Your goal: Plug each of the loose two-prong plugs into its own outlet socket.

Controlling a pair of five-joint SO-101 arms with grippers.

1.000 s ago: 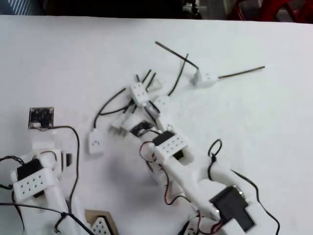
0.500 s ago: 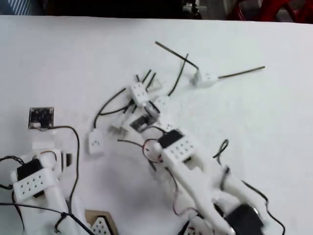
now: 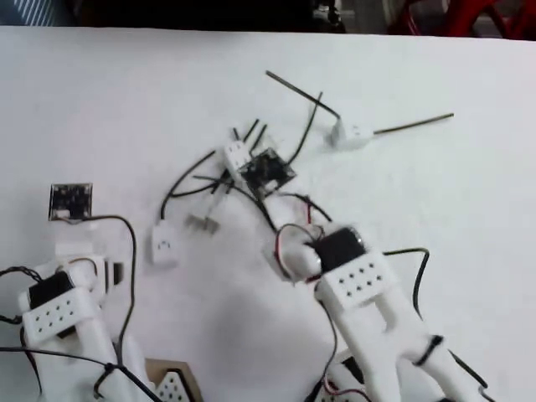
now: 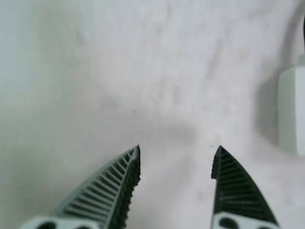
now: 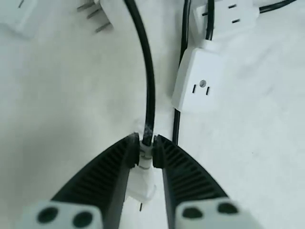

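While right end effector [image 5: 146,143] clamps plug [image 5: 141,187], outlet socket [image 5: 200,85] lies near.

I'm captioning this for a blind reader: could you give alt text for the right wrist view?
The right gripper is shut on a white plug, whose black cord runs away across the white table. An outlet socket lies beside the cord, and a loose plug with bare prongs lies farther off.

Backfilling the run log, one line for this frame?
left gripper open, above table | right gripper shut on plug | nearest outlet socket empty
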